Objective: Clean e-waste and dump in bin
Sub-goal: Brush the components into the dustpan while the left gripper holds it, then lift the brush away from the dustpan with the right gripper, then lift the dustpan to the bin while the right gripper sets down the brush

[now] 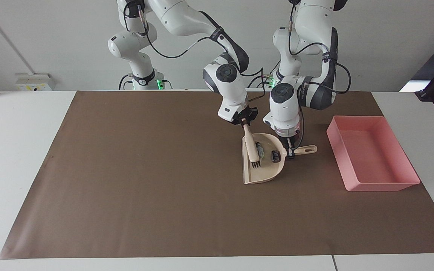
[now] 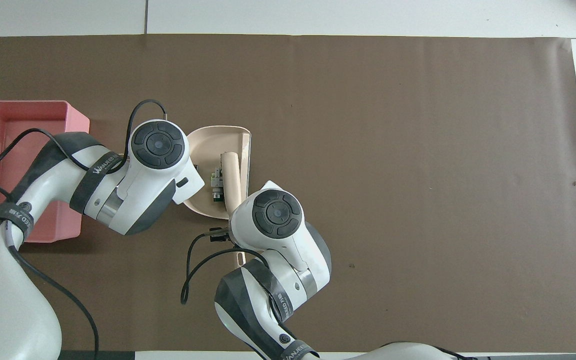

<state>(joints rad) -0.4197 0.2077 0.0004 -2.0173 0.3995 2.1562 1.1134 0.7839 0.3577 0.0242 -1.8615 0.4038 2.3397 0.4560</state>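
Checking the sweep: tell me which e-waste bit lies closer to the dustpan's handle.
The small black block, lying in the beige plastic dustpan near its handle; the white-and-green bit sits against the brush.

Right pincer (image 1: 244, 121) grips brush (image 1: 251, 148) with bristles inside beige dustpan (image 1: 259, 175), both e-waste bits (image 1: 276, 156) lying in pan, left pincer (image 1: 289, 149) clamped on dustpan handle, pink bin (image 1: 371, 155) beside it on brown mat (image 1: 145, 169).
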